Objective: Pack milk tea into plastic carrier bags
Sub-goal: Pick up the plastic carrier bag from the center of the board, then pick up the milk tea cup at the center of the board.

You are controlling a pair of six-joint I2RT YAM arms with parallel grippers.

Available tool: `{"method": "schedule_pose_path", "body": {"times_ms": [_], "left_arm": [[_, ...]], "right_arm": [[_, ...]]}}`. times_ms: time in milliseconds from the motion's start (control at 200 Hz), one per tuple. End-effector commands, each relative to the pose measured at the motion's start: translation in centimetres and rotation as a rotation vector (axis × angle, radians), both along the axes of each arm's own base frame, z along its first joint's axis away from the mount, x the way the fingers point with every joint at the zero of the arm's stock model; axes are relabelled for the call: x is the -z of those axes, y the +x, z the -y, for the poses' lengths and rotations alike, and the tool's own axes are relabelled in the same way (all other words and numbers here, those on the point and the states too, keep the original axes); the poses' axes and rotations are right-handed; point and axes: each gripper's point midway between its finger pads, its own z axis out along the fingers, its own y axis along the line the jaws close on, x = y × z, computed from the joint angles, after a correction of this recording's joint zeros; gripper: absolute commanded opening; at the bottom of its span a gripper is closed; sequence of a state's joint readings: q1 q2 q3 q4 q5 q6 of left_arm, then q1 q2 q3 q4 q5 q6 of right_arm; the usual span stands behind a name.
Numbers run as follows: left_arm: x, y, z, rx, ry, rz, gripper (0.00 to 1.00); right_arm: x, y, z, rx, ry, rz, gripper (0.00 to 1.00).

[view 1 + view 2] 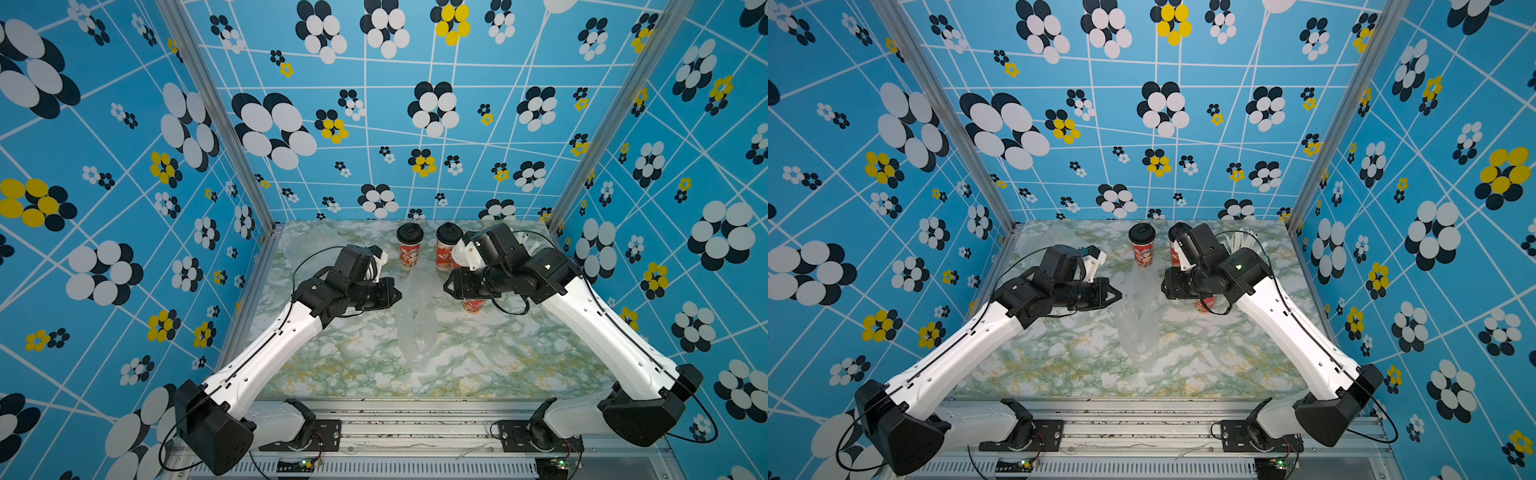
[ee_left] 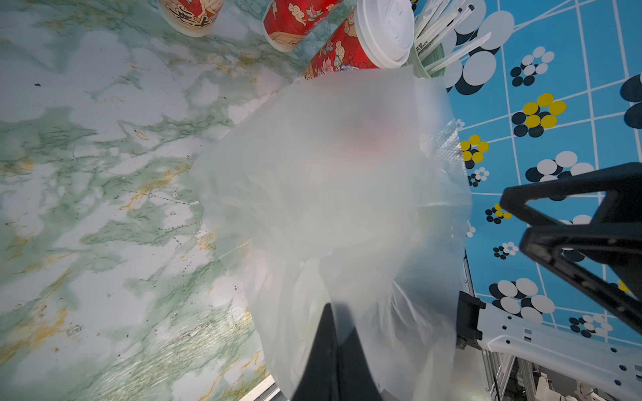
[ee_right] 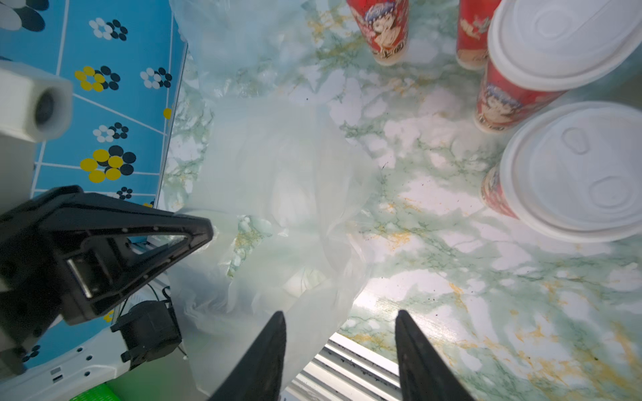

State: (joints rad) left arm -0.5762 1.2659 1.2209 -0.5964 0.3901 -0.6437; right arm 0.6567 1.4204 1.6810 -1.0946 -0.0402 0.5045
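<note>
Left wrist view: showing the carrier bag [image 2: 330,173] bunching close against the lens.
Left tool [image 2: 331,309]: clenching that bag's edge over the middle of the tabletop [image 1: 332,365].
Right tool [image 3: 338,312]: hanging released beside the bag, gripping nothing.
Milk tea: black-lidded cups [image 1: 410,247] standing far centre; white-lidded cups [image 3: 573,166] standing right, outside the bag.
Bag mouth: probably needing one layer pinched, then spreading gently.

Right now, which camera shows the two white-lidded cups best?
Right wrist: both lids show large and sharp, the near cup and the far cup. Left wrist shows only the far cup; the bag blurs the other. In both top views the right arm mostly covers them.
</note>
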Motion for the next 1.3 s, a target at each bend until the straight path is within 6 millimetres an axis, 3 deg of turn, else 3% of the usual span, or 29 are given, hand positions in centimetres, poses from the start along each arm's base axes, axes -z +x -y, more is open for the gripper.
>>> {"method": "schedule_pose_path", "body": {"times_ms": [0,180,195,260,355,500,685,955,1295], "left_arm": [[-1.5,0.6,0.3,0.006,-0.031,0.036,0.00],[-1.0,0.8,0.5,-0.001,-0.035,0.029,0.00],[-1.0,0.9,0.5,-0.002,-0.036,0.029,0.00],[-0.9,0.9,0.5,-0.003,-0.040,0.026,0.00],[-0.6,1.0,0.7,-0.002,-0.043,0.022,0.00],[-0.5,1.0,0.8,0.001,-0.044,0.020,0.00],[-0.6,1.0,0.8,0.006,-0.046,0.023,0.00],[-0.6,0.9,0.7,0.006,-0.042,0.022,0.00],[-0.3,0.9,0.9,0.014,-0.056,0.012,0.00]], "right_arm": [[-0.2,0.8,3.3,0.065,-0.121,0.045,0.55],[-0.4,3.0,6.8,0.150,-0.152,0.144,0.59],[0.6,3.1,7.2,0.159,-0.171,0.135,0.60],[0.8,4.1,8.6,0.204,-0.201,0.193,0.63],[1.2,5.4,9.3,0.211,-0.192,0.281,0.68],[2.7,6.9,10.5,0.234,-0.157,0.244,0.75],[3.9,8.4,10.8,0.232,-0.187,0.272,0.88],[7.2,10.1,10.4,0.190,-0.197,0.212,0.90],[10.5,10.4,10.7,0.170,-0.250,0.145,0.88]]}}
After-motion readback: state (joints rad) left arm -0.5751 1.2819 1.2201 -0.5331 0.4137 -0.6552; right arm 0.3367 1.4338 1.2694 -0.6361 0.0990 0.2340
